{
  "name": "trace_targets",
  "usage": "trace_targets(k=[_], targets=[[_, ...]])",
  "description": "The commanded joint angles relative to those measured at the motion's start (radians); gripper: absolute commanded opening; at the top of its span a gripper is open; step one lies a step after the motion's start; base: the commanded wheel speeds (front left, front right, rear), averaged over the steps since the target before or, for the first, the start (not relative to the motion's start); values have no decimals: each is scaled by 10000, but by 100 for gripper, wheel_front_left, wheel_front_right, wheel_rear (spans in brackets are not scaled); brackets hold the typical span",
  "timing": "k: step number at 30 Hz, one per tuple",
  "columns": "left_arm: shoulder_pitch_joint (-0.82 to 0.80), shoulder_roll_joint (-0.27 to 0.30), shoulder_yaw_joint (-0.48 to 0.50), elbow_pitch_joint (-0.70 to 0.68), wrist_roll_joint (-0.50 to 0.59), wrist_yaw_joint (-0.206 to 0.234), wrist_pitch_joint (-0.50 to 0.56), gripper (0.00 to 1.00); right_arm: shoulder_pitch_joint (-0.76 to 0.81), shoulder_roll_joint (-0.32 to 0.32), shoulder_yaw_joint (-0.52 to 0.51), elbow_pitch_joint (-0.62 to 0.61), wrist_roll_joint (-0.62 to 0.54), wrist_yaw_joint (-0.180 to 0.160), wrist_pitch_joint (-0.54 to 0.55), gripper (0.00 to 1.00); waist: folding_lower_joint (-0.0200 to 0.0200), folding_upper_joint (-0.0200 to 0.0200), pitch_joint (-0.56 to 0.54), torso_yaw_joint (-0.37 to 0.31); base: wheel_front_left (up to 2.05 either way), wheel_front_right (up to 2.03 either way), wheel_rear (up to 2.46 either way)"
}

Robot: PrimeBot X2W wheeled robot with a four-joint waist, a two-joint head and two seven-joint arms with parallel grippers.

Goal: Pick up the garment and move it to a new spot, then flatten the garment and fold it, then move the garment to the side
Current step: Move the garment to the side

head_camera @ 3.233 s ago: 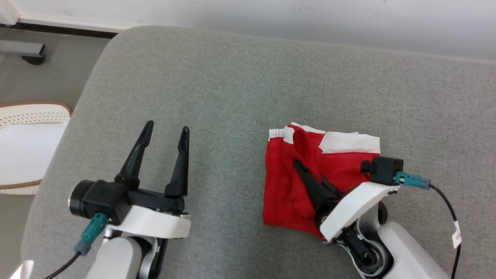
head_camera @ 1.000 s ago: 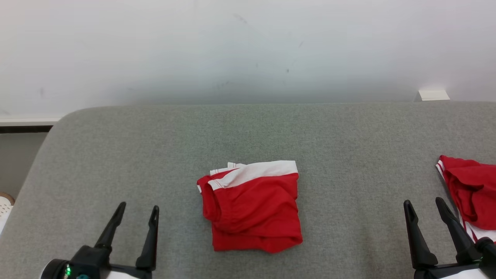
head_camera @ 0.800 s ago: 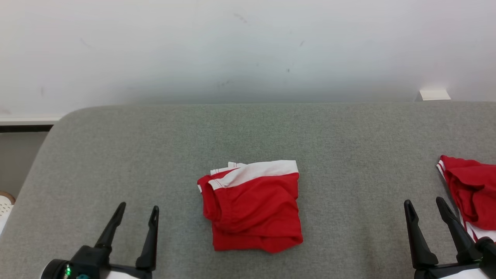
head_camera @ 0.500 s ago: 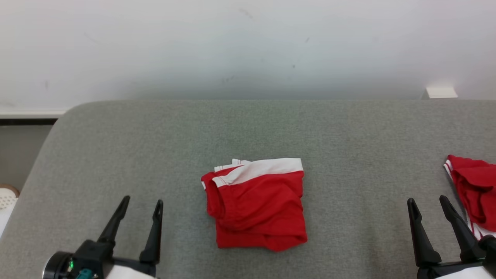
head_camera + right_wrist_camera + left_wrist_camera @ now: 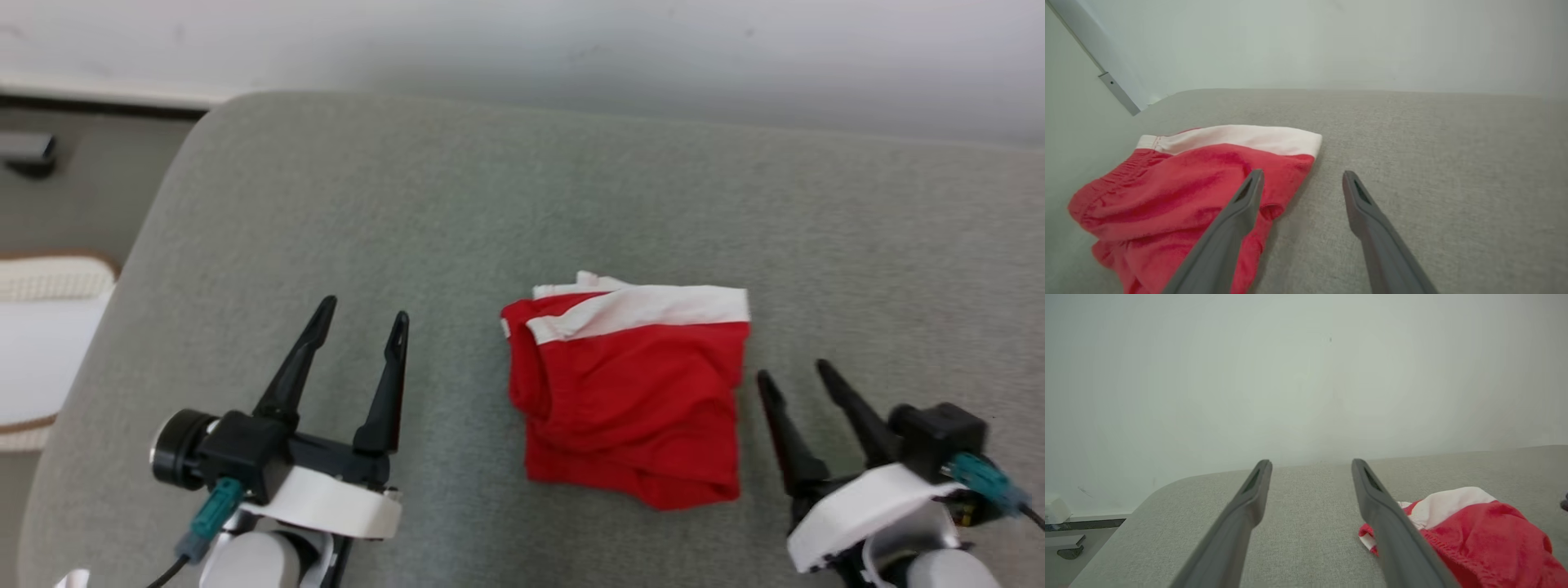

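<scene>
- The red shorts (image 5: 629, 400) lie folded in a rough square on the grey padded surface (image 5: 457, 188), white side stripe along their far edge.
- The left pincer (image 5: 363, 310) sits well apart from the shorts on their left, fingers spread wide, nothing between them.
- The right pincer (image 5: 793, 371) is just beside the shorts' right edge, wide and empty too.
- In the right wrist view, one finger (image 5: 1231, 228) crosses the shorts' near corner; contact is impossible to call.
</scene>
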Motion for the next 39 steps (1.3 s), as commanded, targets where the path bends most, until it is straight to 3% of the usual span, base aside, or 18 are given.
trace_targets(k=[1,6,12,15,22,33,39], targets=[[-183,-33,1,93,50,-30,-82,100,-282,9,211,374,170,-2,-69,100,-1,0,501,522,0,0,0],[-427,-179,-7,374,10,-80,-145,100,-722,81,889,1417,642,-2,111,100,-1,0,672,754,0,0,0],[-540,-306,84,426,72,-119,-152,100,-761,142,1377,2749,1065,-2,1433,100,-1,0,721,825,0,0,0],[-478,-333,134,426,117,-144,-154,100,-806,159,1545,2745,1211,-2,1767,0,-1,0,678,760,0,0,0],[-273,-194,378,425,192,-171,-154,100,-986,-371,1404,1765,360,-16,1176,0,-1,0,467,35,0,0,0],[-148,165,540,202,416,-208,-146,100,-99,-1437,1085,701,276,-16,786,0,-1,0,286,-2684,0,0,0],[-497,207,322,163,529,-306,-125,100,-53,-1840,686,721,477,-16,657,0,-1,0,567,-3571,0,0,0]])
